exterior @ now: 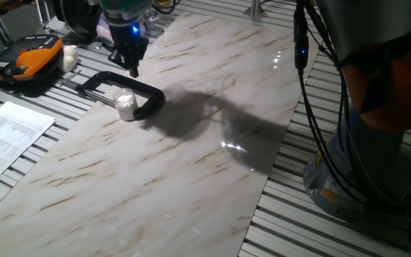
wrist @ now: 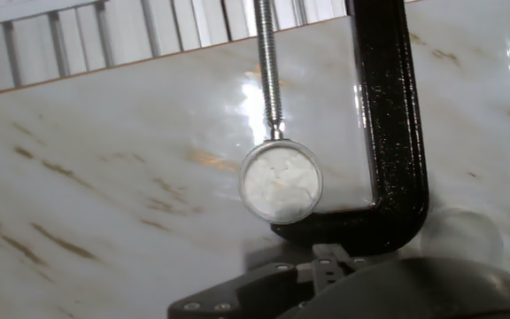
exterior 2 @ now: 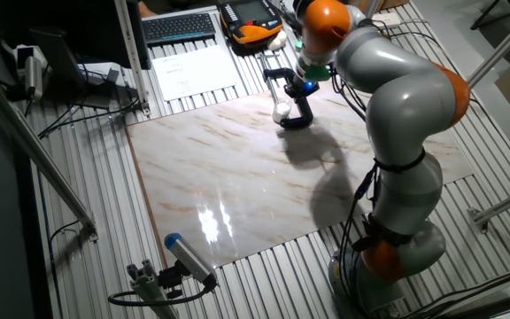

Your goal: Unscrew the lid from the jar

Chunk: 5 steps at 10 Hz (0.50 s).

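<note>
Claw: the dark two-finger gripper (exterior: 134, 68) hangs above the marble, just beyond the clamp and over its screw side; fingertips close together and nothing visible between them, the gripper being fully shut.
Jar: one small short cylindrical translucent jar (wrist: 281, 182) with whitish contents, standing upright on the marble, pinched between the clamp's screw pad and its far jaw; seen from above in the hand view, its mouth looks open and the lumpy white fill shows.
Lid: one faint round translucent-whitish cap (wrist: 461, 235) lying flat on the marble, outside the clamp's frame, near its curved corner and apart from the jar.
Clamp: one black metal C-clamp (exterior: 145, 93) lying flat, its threaded silver screw (wrist: 268, 66) touching the jar's side.
Table: one marble-patterned slab (exterior: 191, 164) on a slatted metal bench.
Around: one orange-and-black handheld pendant (exterior: 23, 61), one white rounded lump (exterior: 69, 57) beside it, and a printed paper sheet (exterior: 9, 135), all off the slab's edge and well apart from the jar.
</note>
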{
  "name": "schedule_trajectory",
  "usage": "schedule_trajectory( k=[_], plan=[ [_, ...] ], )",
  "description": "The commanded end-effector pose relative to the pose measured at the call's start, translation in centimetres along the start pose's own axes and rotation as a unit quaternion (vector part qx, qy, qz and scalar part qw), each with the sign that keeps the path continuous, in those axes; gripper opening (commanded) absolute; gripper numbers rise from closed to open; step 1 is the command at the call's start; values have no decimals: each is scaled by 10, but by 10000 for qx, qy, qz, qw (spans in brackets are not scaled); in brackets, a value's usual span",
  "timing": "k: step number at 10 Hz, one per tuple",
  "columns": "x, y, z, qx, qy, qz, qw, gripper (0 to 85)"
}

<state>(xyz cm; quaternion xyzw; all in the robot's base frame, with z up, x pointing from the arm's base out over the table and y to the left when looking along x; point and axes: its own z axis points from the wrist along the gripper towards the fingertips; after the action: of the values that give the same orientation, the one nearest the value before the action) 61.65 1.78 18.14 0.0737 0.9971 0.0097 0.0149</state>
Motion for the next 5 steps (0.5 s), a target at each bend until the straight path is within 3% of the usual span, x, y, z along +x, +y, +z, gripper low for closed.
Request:
schedule_trajectory(
  k=[1,5],
  plan=[
    [1,1,-2,-48,-12,-52,10000,0],
    [2,6,-11,-27,-133,-277,9995,0]
  ],
)
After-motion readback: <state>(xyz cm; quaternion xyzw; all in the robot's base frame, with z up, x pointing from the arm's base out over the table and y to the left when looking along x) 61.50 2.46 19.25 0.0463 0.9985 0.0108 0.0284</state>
